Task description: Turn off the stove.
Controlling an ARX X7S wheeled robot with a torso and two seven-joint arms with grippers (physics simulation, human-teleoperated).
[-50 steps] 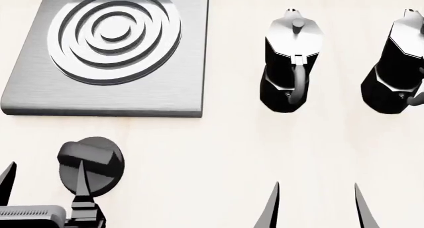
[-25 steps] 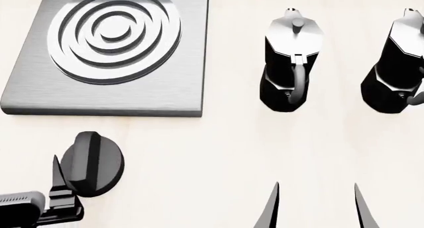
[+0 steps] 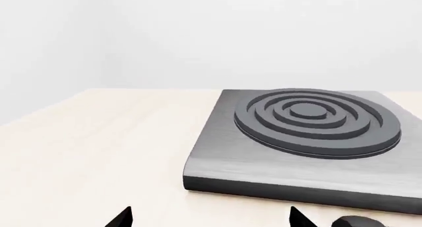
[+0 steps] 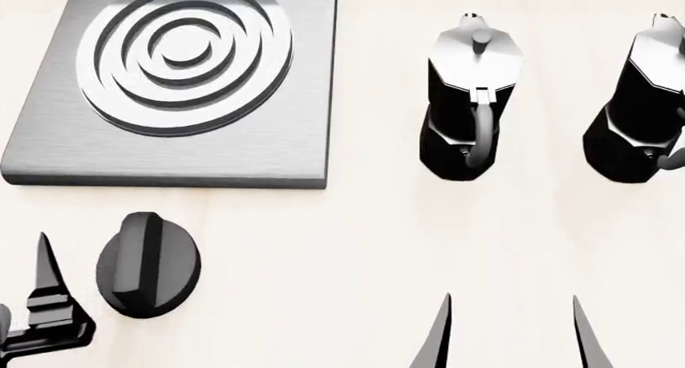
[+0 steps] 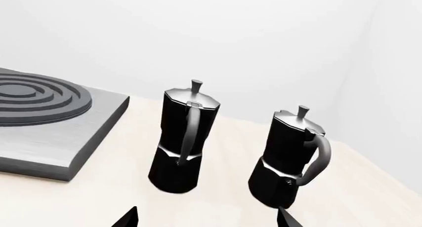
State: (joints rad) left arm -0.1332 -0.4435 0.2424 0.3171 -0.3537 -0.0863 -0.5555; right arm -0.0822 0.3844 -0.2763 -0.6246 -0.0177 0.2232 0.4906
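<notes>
Since a second ago, the left gripper (image 4: 43, 304) has slid off the knob (image 4: 147, 264) toward the lower left edge of the head picture, and now it sits just beside the knob with a thin gap of table between them. Only one black finger shows there, so I cannot tell if this gripper is spread or pressed together. The knob has turned too: its ridge lay sideways before and now stands up and down. It lies on the pale table (image 4: 354, 248), in the lower left, below the stove (image 4: 176, 87), which fills the upper left and has not moved. The right gripper (image 4: 512, 336) has stayed at the bottom edge, right of the middle, with its two pointed fingers spread apart and nothing between them. Two moka pots (image 4: 471, 103) stand in the upper right, same as before.
</notes>
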